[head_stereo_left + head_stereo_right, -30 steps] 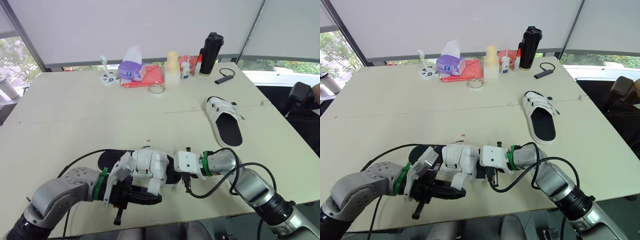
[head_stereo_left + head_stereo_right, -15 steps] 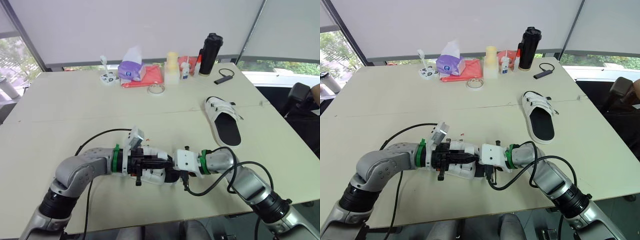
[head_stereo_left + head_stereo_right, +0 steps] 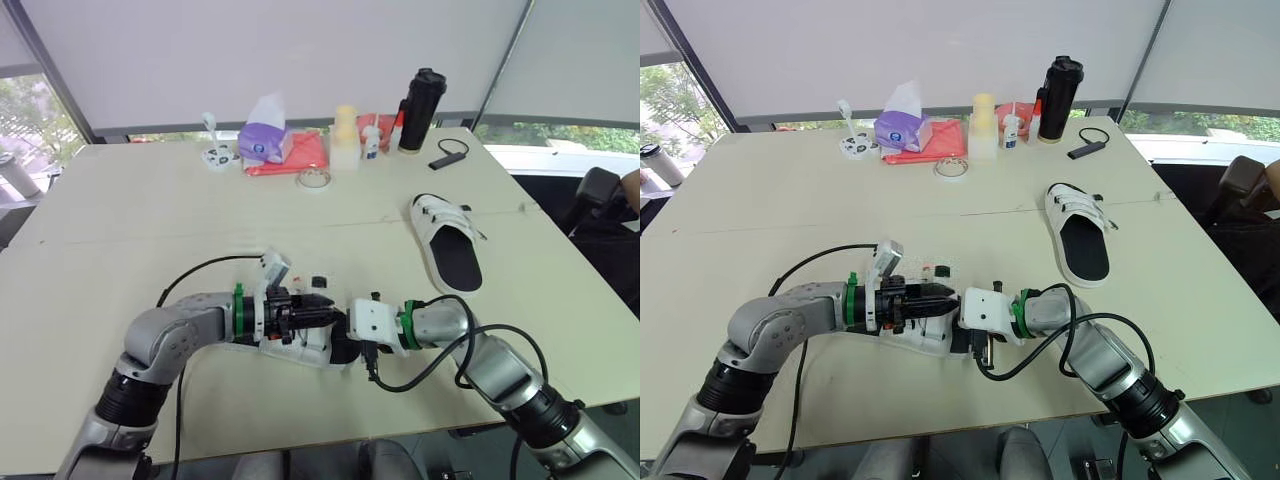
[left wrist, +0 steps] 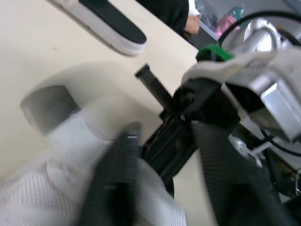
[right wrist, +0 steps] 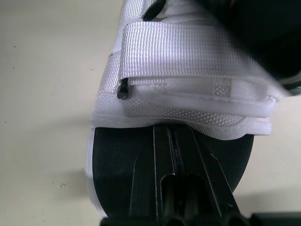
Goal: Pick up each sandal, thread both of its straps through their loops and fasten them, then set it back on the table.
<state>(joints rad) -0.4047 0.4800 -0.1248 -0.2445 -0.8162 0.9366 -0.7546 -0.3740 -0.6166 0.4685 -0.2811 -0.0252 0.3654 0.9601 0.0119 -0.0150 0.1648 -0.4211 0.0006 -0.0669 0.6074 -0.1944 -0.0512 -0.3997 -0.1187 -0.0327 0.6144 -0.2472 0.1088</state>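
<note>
Near sandal (image 5: 188,61): white woven straps, black footbed. Far sandal (image 3: 447,243): coloured likewise. Table (image 3: 150,220) noted as cream. Tissue pack (image 3: 262,140) purple; bottle (image 3: 418,108) black.

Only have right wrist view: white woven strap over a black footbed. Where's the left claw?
Observer: The left claw is on that same white woven-strap sandal with the black footbed, reaching in opposite the right claw.
Operator: Open or clamped?
Observer: Open; its fingers stand apart in the left wrist view.
Operator: Second sandal?
Observer: The other white two-strap sandal lies flat on the cream table, off to the robot's right, clear of both claws.
</note>
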